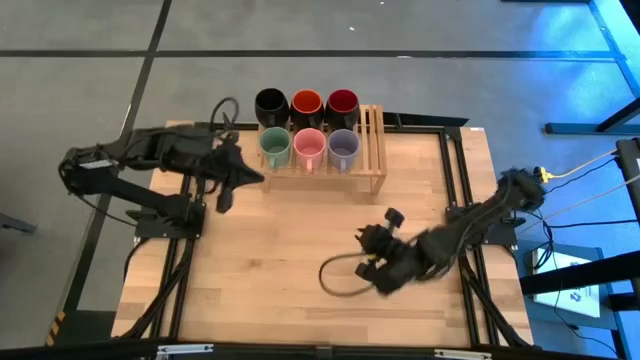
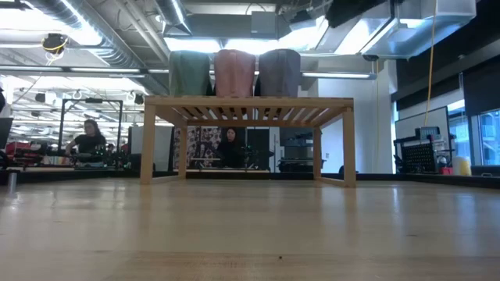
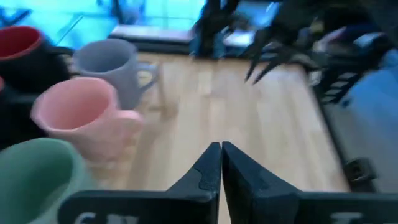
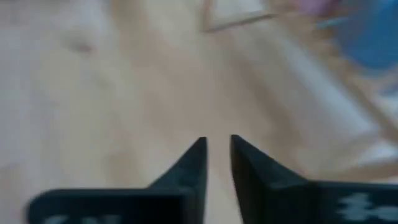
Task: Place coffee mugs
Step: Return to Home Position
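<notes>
Six mugs stand on a slatted wooden rack (image 1: 365,178) at the table's far middle. The back row holds the black mug (image 1: 271,103), orange-red mug (image 1: 306,103) and dark red mug (image 1: 342,102). The front row holds the green mug (image 1: 275,147), pink mug (image 1: 309,148) and lavender-grey mug (image 1: 343,148). My left gripper (image 1: 236,180) hovers just left of the rack, shut and empty (image 3: 221,150), with the green mug (image 3: 37,171), pink mug (image 3: 78,115) and lavender-grey mug (image 3: 109,62) beside it. My right gripper (image 1: 372,258) is raised well above the table, just right of its middle. Its fingertips (image 4: 217,144) stand a narrow gap apart over bare wood.
A dark cable loop (image 1: 338,278) hangs by the right gripper. Black frame rails (image 1: 455,180) run along both table sides. In the low view, the rack (image 2: 250,105) stands on legs with the front-row mugs on top. People sit in the room beyond it.
</notes>
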`<state>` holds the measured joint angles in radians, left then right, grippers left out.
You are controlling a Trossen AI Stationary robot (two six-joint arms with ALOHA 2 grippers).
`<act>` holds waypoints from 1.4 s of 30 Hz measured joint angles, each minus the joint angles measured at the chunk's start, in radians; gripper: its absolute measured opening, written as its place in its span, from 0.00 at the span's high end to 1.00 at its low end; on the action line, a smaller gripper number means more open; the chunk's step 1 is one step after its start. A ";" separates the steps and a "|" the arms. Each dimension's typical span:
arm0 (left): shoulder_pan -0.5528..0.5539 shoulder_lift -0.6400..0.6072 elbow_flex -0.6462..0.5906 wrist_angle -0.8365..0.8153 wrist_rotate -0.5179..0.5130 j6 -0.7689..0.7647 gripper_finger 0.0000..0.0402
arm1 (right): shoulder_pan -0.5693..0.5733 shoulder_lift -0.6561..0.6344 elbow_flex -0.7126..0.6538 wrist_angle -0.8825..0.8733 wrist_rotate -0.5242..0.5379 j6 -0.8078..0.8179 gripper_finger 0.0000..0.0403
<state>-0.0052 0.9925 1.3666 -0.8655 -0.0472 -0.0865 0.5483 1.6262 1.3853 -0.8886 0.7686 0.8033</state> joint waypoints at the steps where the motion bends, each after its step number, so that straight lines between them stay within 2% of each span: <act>1: -0.007 -0.031 -0.052 0.047 0.012 -0.014 0.99 | -0.027 -0.044 -0.060 0.113 -0.065 -0.073 0.91; 4: -0.024 -0.125 -0.190 0.182 0.045 -0.043 0.97 | -0.101 -0.175 -0.255 0.462 -0.293 -0.255 0.98; 7: -0.033 -0.194 -0.309 0.299 0.102 -0.016 0.97 | -0.175 -0.293 -0.454 0.863 -0.517 -0.361 0.96; 9: -0.034 -0.236 -0.377 0.333 0.111 -0.012 0.98 | -0.214 -0.360 -0.577 1.163 -0.578 -0.393 0.95; 12: -0.034 -0.286 -0.447 0.344 0.090 -0.015 0.98 | -0.256 -0.455 -0.728 1.398 -0.593 -0.396 0.97; 14: -0.034 -0.308 -0.479 0.338 0.063 -0.011 0.98 | -0.277 -0.511 -0.798 1.425 -0.576 -0.396 0.98; 17: -0.033 -0.317 -0.494 0.347 0.040 -0.009 0.98 | -0.291 -0.567 -0.830 1.469 -0.529 -0.376 0.98; 20: -0.033 -0.317 -0.533 0.380 0.030 0.011 0.98 | -0.287 -0.616 -0.860 1.457 -0.581 -0.479 0.98; 23: -0.033 -0.328 -0.626 0.485 0.035 0.028 0.98 | -0.287 -0.678 -0.932 1.473 -0.631 -0.527 0.98; 26: -0.032 -0.358 -0.722 0.602 0.065 0.017 0.98 | -0.287 -0.770 -1.031 1.467 -0.623 -0.530 0.98; 30: -0.032 -0.417 -0.821 0.709 0.094 0.006 0.98 | -0.287 -0.884 -1.147 1.471 -0.620 -0.529 0.98; 35: -0.032 -0.520 -0.922 0.714 0.083 -0.044 0.98 | -0.287 -1.017 -1.256 1.508 -0.618 -0.548 0.98; 42: -0.032 -0.677 -1.037 0.776 0.045 -0.053 0.98 | -0.287 -1.184 -1.371 1.526 -0.539 -0.604 0.98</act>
<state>-0.0376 0.3156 0.3292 -0.0893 -0.0020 -0.1396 0.2611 0.4420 0.0146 0.6376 0.2298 0.1993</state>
